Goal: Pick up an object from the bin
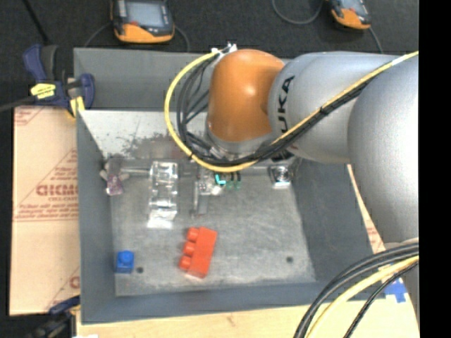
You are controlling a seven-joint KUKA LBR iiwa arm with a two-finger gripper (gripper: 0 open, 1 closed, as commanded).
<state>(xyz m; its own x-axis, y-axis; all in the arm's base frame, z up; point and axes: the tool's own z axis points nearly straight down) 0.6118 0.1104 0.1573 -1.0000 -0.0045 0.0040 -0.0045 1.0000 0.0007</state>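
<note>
Floor is dark, near black, matte. Two orange-and-black handheld units lie on it along the top of the view: one upper left, one upper right, well apart. Thin black cable loops on the floor just beside the right unit.

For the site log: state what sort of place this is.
Probably a robotics lab's grasping test station. A KUKA arm trailing cables reaches over a grey metal bin, and the bin holds small loose test things: an orange-red toy brick, a small blue block and a clear plastic piece.
</note>
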